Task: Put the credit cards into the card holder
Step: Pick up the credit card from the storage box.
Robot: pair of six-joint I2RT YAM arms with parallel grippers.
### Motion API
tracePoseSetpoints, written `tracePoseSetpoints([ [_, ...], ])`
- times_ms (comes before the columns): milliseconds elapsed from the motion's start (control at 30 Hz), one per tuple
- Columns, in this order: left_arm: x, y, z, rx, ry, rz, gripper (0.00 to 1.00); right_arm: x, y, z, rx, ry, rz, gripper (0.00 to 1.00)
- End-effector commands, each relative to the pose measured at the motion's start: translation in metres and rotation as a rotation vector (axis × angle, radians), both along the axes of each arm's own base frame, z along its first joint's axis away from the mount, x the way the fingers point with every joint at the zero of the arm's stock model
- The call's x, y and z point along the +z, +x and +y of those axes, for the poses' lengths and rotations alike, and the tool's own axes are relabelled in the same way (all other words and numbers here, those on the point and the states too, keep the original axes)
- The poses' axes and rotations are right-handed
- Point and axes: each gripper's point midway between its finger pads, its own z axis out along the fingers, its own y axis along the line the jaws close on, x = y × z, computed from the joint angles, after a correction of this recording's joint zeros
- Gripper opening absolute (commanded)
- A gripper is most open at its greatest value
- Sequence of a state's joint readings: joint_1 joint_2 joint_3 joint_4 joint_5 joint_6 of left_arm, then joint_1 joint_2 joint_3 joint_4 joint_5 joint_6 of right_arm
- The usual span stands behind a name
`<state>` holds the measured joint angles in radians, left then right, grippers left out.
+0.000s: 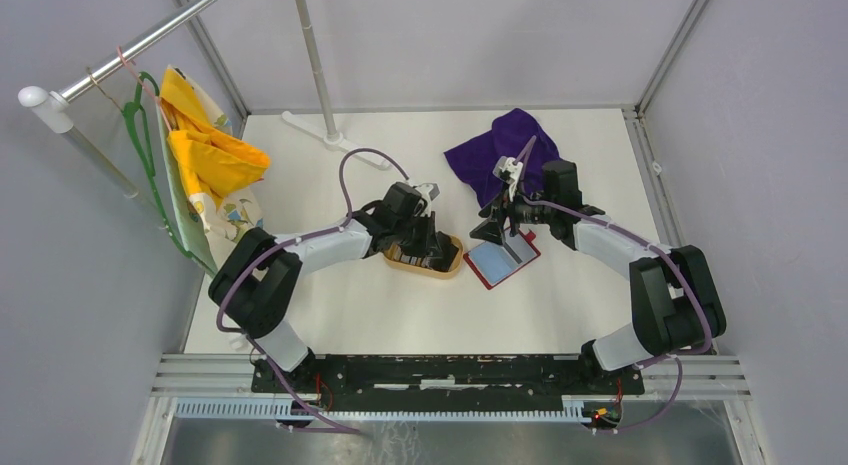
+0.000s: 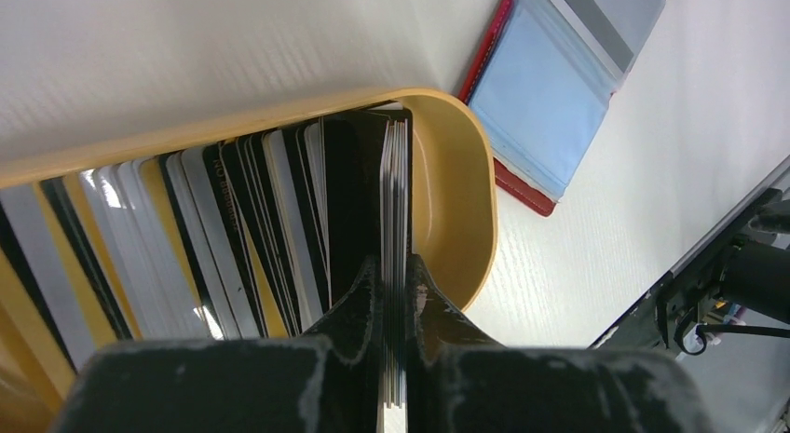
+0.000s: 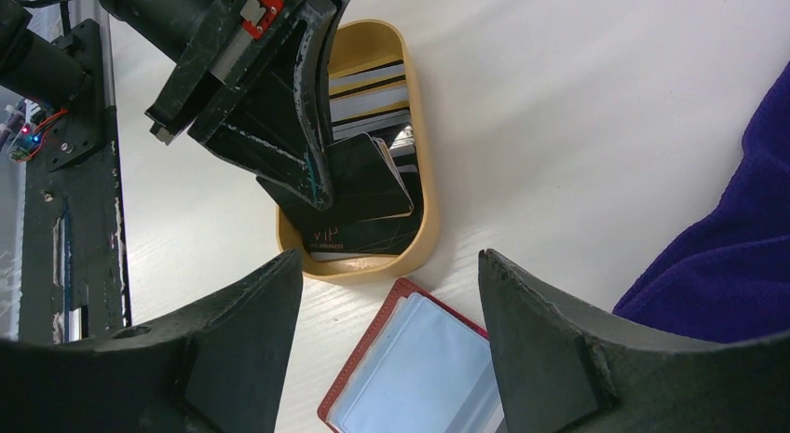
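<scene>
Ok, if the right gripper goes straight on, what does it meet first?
Probably the left gripper, at the tan tray; the open card holder lies below. Depth unclear.

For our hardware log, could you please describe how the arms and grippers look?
The left arm and right arm have white links, bulky black joints and a purple cable along each. The left gripper and right gripper are black, with scuffed wedge-shaped fingers.

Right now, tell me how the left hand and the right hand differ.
The left hand is shut on a few credit cards; the right hand is open and empty. The left hand is at the tray, the right hand above the open card holder. Both are black.
</scene>
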<state>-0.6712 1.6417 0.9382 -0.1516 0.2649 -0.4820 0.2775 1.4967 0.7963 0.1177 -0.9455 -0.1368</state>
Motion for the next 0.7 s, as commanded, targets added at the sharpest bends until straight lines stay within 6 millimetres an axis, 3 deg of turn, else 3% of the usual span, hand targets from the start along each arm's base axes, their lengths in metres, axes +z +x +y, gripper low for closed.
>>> tracePoseSetpoints([
  [0,0.014,0.007,-0.022,-0.048,-0.068,-0.041,0.10,0.012,0.003,0.002,0.025,0.027,-0.041,0.75],
  [167,0.011,0.002,-0.029,-0.061,-0.062,-0.035,0.19,0.013,0.002,0.003,0.029,0.031,-0.038,0.75],
  [367,0.009,0.006,-0.021,-0.028,0.004,-0.053,0.28,0.013,0.001,0.003,0.035,0.036,-0.033,0.75],
  [667,0.021,0.011,-0.016,-0.010,0.079,-0.108,0.29,0.014,0.001,0.003,0.038,0.040,-0.032,0.75],
])
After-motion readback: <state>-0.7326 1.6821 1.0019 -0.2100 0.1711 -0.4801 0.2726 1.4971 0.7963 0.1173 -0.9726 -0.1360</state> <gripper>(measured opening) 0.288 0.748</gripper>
